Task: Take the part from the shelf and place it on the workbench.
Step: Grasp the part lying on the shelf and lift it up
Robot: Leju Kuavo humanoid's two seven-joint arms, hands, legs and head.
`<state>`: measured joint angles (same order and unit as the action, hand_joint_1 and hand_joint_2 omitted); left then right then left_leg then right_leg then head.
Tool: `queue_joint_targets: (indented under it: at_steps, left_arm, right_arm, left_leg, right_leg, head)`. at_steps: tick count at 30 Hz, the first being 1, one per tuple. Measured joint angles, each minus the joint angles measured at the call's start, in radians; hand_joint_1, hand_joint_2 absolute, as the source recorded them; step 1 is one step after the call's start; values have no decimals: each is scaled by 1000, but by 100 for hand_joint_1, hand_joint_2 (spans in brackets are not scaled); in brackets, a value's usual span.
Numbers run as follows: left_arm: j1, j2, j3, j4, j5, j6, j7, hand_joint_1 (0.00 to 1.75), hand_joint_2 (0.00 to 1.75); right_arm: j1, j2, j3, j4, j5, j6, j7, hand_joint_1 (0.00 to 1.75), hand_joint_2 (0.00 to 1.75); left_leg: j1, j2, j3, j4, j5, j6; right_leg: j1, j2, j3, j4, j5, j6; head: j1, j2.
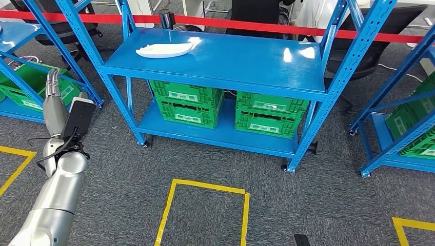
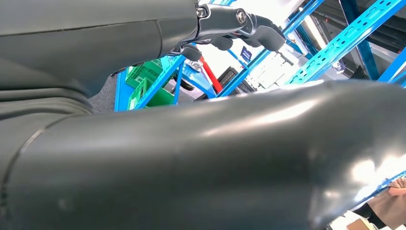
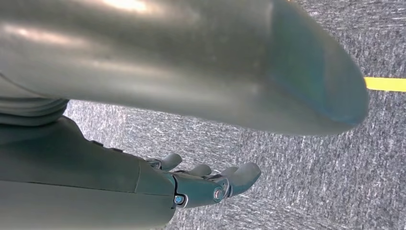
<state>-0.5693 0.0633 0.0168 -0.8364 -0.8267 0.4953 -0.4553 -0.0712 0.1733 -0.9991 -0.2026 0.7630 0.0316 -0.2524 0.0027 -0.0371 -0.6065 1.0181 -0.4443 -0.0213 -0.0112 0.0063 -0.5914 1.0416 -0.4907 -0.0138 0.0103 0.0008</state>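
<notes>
One white part [image 1: 165, 50] lies far back on the shelf [image 1: 231, 61], well beyond the raised, seemingly empty left hand [image 1: 53, 82], so an overreach could clip the upright [image 1: 77, 43].

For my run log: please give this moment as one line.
part: on shelf | left hand: raised, holds nothing | right hand: holds nothing

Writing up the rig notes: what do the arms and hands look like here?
The left arm is a smooth silver tube with a black box and black cables at the wrist. The left hand has grey ribbed fingers. The right hand is dark grey with rounded fingertips and small screws at the joints.
</notes>
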Motion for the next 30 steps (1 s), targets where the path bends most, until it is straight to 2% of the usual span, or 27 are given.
queue_joint_targets:
  at_steps: [30]
  left_arm:
    - [0,0,0,10,1,14,-14,0,0]
  right_arm:
    - [0,5,-7,0,0,10,13,0,0]
  left_leg:
    - [0,0,0,0,0,0]
  right_leg:
    - [0,0,0,0,0,0]
  head:
    - [0,0]
